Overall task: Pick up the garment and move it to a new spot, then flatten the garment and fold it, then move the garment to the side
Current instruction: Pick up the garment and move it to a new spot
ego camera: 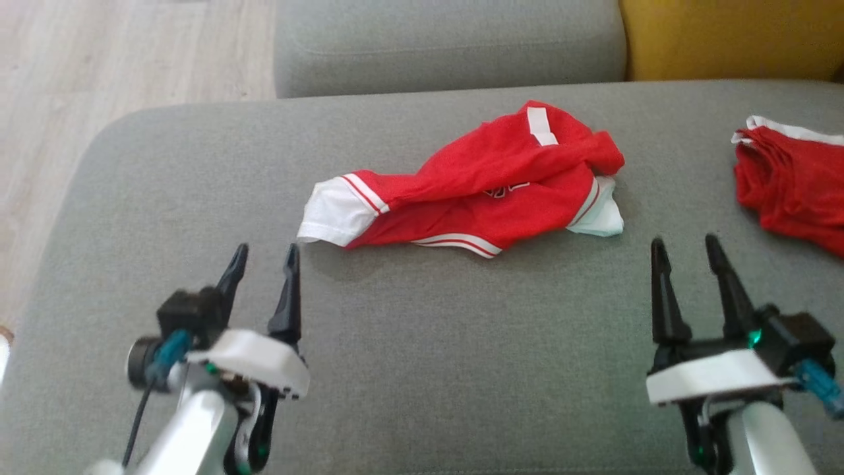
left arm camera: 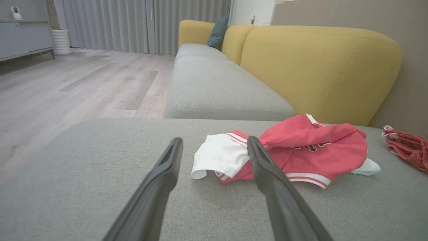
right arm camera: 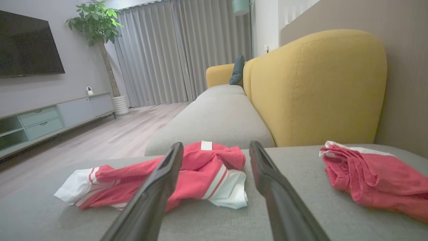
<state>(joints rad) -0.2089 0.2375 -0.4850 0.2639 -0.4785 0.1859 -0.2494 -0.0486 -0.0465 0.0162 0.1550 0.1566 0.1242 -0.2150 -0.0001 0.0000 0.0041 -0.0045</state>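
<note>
1. The left gripper (ego camera: 267,249) and right gripper (ego camera: 684,241) hover low over the grey sofa cushion (ego camera: 461,369). Both have their fingers spread and hold nothing.
2. Ahead of them, roughly between the two, the red jersey (ego camera: 488,191) lies crumpled on the cushion. One white sleeve (ego camera: 333,214) points toward the left gripper and the other sleeve (ego camera: 597,218) toward the right. Neither gripper touches it.
3. Further right, well apart, a second red garment (ego camera: 791,191) sits bunched, with the yellow backrest (ego camera: 725,36) behind.
4. I'd say this is the very first step — the pick-up hasn't begun.
5. Next, each arm likely needs to reach forward and down and close on a sleeve end — pinching cloth, not cushion — then both lift together.
</note>
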